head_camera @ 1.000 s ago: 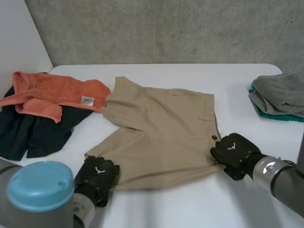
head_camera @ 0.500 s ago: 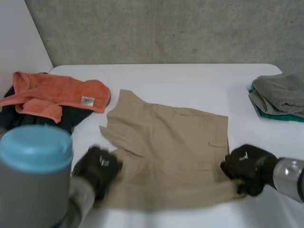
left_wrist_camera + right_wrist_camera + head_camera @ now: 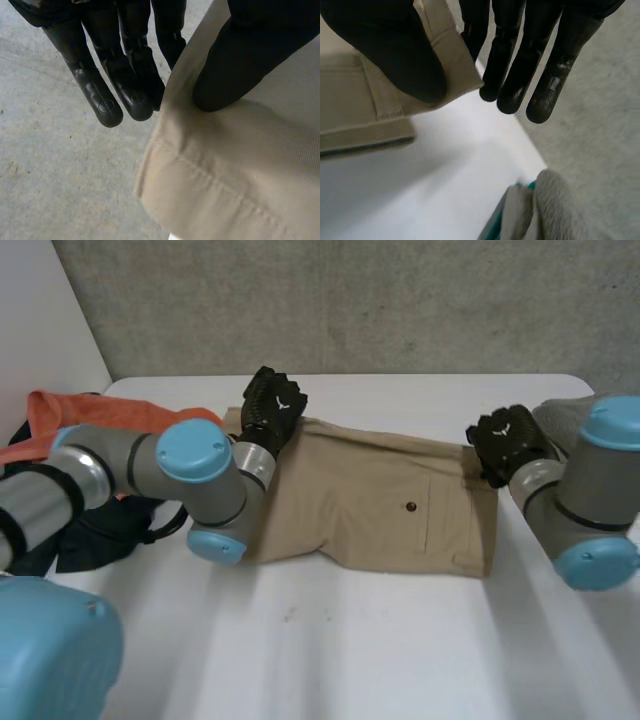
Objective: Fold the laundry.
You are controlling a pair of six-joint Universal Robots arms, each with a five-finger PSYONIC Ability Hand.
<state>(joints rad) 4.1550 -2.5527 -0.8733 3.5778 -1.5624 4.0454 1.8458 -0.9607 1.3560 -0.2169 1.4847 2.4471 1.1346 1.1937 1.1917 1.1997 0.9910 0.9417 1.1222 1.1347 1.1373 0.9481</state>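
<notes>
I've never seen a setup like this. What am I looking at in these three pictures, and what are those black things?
It's a two-armed robot folding laundry at a white table. The wide picture looks down from behind the arms; the other two come from cameras on each wrist, looking along the palm. The black things are its hands. The left hand and right hand each pinch a far corner of the folded beige shorts between thumb and fingers. An orange towel and a dark garment lie at its left, a grey towel at its right.
</notes>
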